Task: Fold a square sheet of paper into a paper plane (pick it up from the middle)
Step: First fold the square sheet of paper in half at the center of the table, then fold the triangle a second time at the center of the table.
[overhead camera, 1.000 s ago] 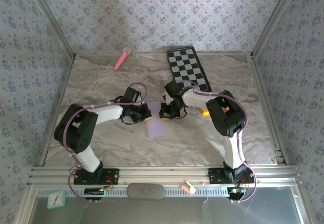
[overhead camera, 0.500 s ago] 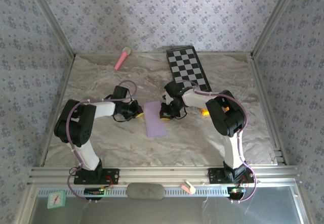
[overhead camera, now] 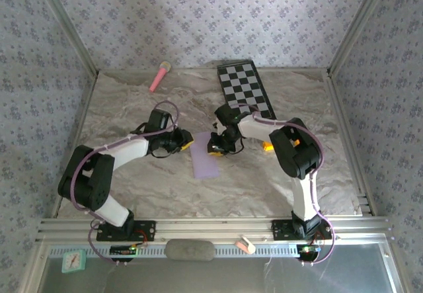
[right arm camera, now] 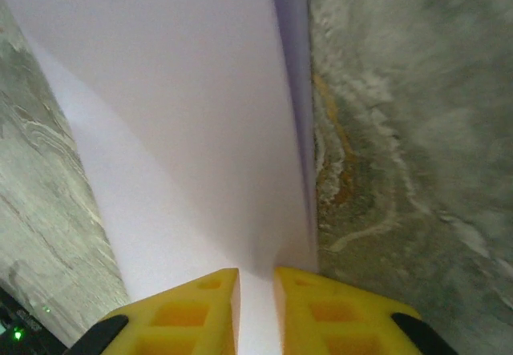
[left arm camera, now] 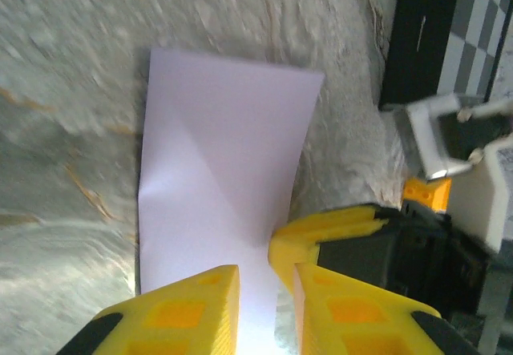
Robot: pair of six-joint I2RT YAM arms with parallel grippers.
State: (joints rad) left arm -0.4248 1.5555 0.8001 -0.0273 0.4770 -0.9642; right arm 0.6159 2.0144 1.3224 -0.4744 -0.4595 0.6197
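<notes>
Two grippers meet at the far end of the lilac paper [overhead camera: 205, 157], which lies folded into a narrow rectangle near the middle of the table [overhead camera: 132, 101], well clear of every edge. Both the left gripper [overhead camera: 188, 145] and the right gripper [overhead camera: 214, 149] have their jaws slightly parted. The paper lies beneath each gap, released rather than pinched. One diagonal crease crosses the sheet.
</notes>
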